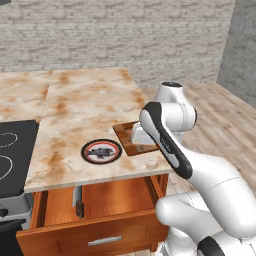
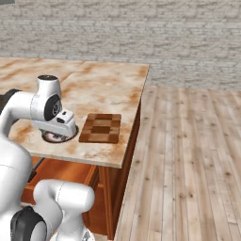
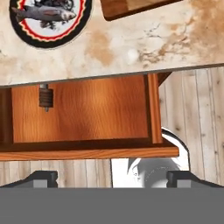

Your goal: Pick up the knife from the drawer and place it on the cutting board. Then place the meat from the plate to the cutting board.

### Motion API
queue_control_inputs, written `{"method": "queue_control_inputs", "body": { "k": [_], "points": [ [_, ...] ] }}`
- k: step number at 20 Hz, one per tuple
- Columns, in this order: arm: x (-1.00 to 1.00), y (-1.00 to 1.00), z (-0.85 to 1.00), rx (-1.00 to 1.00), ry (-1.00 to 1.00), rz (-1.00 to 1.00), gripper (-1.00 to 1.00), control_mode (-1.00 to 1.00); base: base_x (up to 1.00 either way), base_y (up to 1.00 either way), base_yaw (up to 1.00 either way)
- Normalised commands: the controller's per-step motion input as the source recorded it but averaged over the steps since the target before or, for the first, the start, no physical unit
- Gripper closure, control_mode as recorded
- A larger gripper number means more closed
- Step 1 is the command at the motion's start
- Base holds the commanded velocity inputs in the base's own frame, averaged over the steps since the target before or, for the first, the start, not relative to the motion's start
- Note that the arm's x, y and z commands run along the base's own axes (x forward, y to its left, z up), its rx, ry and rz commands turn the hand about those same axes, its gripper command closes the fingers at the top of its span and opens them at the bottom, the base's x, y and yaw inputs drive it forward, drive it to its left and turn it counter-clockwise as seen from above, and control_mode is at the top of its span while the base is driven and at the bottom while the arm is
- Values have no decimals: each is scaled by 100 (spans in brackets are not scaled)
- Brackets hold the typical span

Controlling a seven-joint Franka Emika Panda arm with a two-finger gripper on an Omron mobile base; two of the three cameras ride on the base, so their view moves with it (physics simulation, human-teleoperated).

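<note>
The drawer stands pulled out under the counter's front edge. In it lies the knife, dark handle toward the front, blade partly under the counter. In the hand view just the knife's handle end pokes out below the counter lip. The plate sits on the counter with the meat on it. To its right lies the cutting board, bare. My gripper is open, high above the drawer's right half, with nothing between its fingertips.
A black stove top borders the counter on the left. The marble counter ends at its right edge, with wooden floor beyond. The drawer's silver handle faces the robot base.
</note>
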Motion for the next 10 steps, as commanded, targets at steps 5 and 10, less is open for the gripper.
{"method": "queue_control_inputs", "body": {
  "k": [5,10],
  "points": [
    [0,43,-58,-8,13,0,-100,-100,0,0,0],
    [0,35,-44,-5,9,0,-100,-100,0,0,0]
  ]
}}
